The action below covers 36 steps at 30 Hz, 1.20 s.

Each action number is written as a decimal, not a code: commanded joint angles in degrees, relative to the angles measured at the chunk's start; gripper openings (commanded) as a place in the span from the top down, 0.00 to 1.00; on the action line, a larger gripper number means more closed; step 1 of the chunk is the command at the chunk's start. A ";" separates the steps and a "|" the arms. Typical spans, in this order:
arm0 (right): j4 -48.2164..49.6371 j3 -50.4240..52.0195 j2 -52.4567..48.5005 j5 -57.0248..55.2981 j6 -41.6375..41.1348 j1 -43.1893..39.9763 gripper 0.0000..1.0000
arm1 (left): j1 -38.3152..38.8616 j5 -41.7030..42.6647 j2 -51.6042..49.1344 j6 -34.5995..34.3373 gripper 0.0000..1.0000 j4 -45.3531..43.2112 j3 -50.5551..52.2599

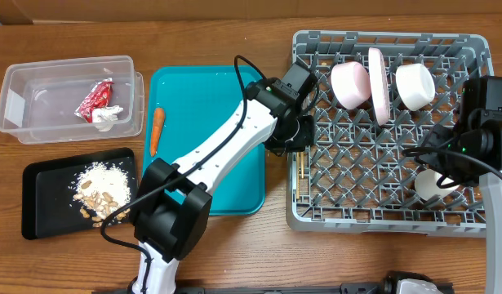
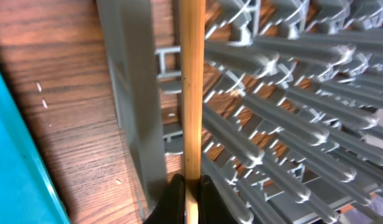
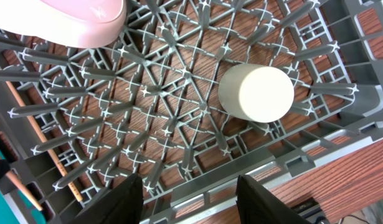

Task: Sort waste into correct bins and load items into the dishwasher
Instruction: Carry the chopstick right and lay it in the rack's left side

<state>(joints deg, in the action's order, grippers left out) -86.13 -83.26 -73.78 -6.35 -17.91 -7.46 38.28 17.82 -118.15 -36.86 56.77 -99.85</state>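
Chopstick (image 2: 192,93) pinched in left jaws, lengthwise along rack (image 2: 132,93) edge

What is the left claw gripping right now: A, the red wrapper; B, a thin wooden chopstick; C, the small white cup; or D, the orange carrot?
B: in the left wrist view the left claw is pinched on a thin wooden chopstick beside the wall of the grey dish rack.
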 commanded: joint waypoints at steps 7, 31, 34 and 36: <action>0.28 -0.74 0.48 0.17 0.39 -0.22 0.49 | -1.33 -1.77 -0.02 6.69 0.03 1.18 -0.07; 0.07 -0.70 0.48 -0.02 0.44 -0.22 0.51 | -16.87 -8.33 0.33 13.53 0.96 17.99 -6.25; 0.13 -0.70 0.48 -0.04 0.44 -0.22 0.51 | -11.30 -2.67 -4.28 13.53 0.96 19.08 -6.25; 0.15 -0.70 0.48 -0.02 0.90 -0.22 0.51 | -7.48 1.49 -6.51 13.75 0.96 19.10 -6.25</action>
<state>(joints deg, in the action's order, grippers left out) -86.15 -83.26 -73.78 -6.22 -17.87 -7.46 26.50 11.42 -121.99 -23.55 75.46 -105.41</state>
